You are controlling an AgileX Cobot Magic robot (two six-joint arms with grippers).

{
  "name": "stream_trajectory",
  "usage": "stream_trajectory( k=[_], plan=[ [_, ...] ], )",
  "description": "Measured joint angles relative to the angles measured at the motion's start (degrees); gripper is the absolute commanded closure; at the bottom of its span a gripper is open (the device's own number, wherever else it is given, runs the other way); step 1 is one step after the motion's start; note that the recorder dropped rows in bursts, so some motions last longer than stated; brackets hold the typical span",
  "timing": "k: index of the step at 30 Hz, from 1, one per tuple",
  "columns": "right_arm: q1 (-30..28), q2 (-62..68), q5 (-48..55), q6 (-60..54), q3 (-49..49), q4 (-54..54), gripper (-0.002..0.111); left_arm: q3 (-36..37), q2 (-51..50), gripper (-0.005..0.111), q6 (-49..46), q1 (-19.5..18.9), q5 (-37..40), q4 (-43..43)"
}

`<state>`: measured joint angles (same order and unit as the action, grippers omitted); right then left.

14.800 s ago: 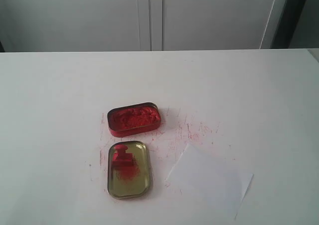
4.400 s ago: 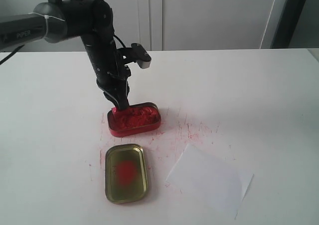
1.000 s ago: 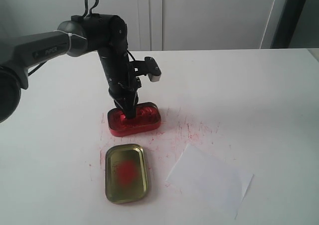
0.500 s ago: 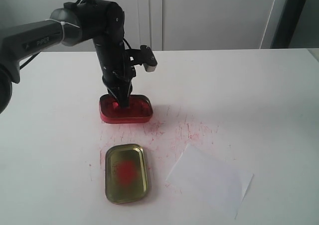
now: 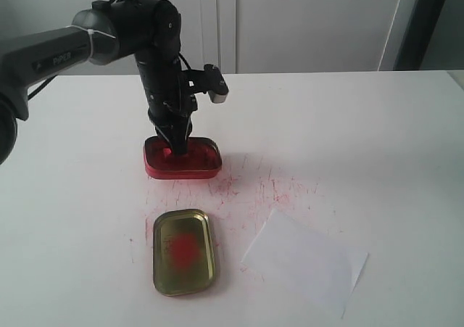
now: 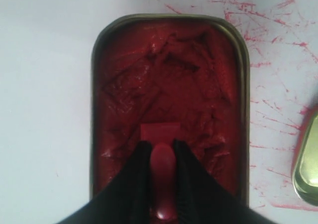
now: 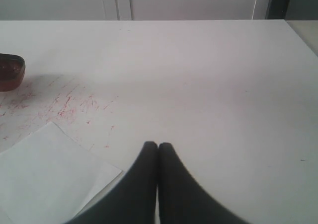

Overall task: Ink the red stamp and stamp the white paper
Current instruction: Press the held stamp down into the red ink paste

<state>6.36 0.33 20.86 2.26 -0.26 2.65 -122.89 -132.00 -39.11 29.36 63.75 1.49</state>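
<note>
My left gripper (image 6: 160,145) (image 5: 177,147) is shut on the knob of the red stamp (image 6: 159,133). The stamp's base presses into the crumbly ink of the red tin (image 6: 169,80) (image 5: 183,160). In the exterior view the stamp is hidden behind the fingers. The white paper (image 5: 304,262) (image 7: 44,179) lies flat at the front right, and no stamp mark shows on it. My right gripper (image 7: 158,145) is shut with nothing between its fingers and hangs above the table beside the paper's corner; the exterior view does not show it.
The gold-coloured tin lid (image 5: 183,251) with a red smudge lies in front of the red tin; its edge (image 6: 308,164) shows in the left wrist view. Red ink scratches (image 5: 268,189) mark the table between tin and paper.
Over the last second the red tin slid left and slightly back with the stamp pressed in it. Since half a second ago almost nothing moved.
</note>
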Motion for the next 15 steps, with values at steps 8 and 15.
stream_trajectory(
  k=[8,15],
  plan=[
    [0.0,0.0,0.0,0.0,0.0,0.0,0.108,0.0,-0.1,0.107,0.0,0.0,0.5,0.2],
    [0.0,0.0,0.0,0.0,0.0,0.0,0.108,0.0,-2.0,0.107,0.0,0.0,0.8,2.6]
  ],
)
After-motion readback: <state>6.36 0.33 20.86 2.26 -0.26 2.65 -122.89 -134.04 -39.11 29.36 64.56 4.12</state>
